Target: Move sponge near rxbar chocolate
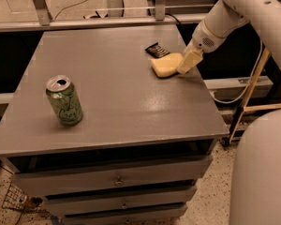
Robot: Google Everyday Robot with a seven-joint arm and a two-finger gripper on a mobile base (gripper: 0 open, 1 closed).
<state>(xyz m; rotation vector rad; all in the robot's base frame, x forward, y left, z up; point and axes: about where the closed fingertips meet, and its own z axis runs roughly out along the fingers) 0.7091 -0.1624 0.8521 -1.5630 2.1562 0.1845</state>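
Note:
The pale yellow sponge (pixel 165 64) lies flat on the grey table (pixel 112 88), near its far right side. The black rxbar chocolate (pixel 157 50) lies just behind the sponge, touching or nearly touching its far edge. My gripper (pixel 188 63) sits at the sponge's right end, low over the table, with a cream finger against the foam.
A green can (pixel 64 101) stands upright at the table's left front. The table has drawers (pixel 117 181) below. A wooden frame (pixel 253 86) and a cable stand to the right of the table. My white base (pixel 262 168) fills the lower right.

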